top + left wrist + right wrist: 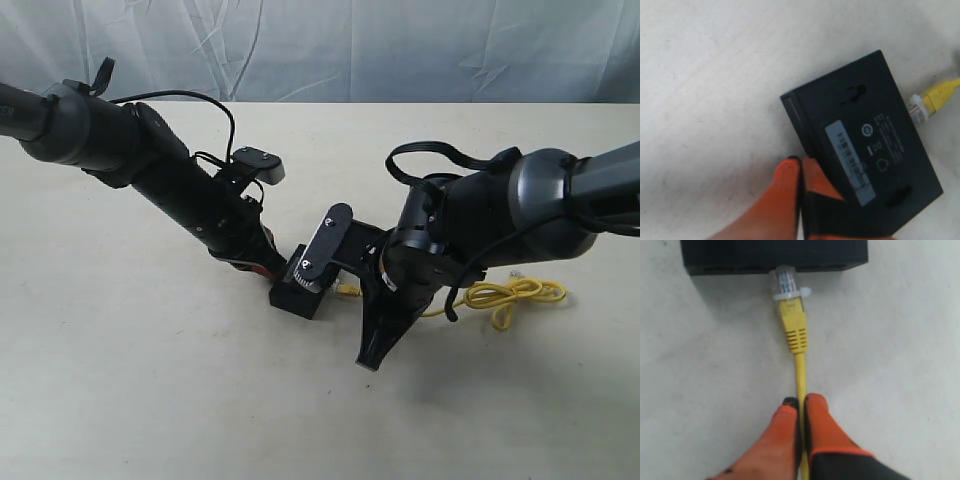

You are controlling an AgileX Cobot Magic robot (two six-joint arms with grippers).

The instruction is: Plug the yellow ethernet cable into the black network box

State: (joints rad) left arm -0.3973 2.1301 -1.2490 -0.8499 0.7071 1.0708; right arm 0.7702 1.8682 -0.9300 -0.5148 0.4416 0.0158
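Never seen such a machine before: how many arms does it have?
2. The left arm rests against the black box; the right arm pinches the yellow cable just beside it. No more in view.

Everything sits on a broad cream-white table (120, 400), matte and plain, its top carrying soft grey shadows near the middle. Seen close in the wrist views, the surface looks faintly speckled and a little uneven in tone. Behind the far edge of the table hangs a pale grey-blue cloth backdrop (350, 45), creased and wrinkled all the way across, filling the whole background.
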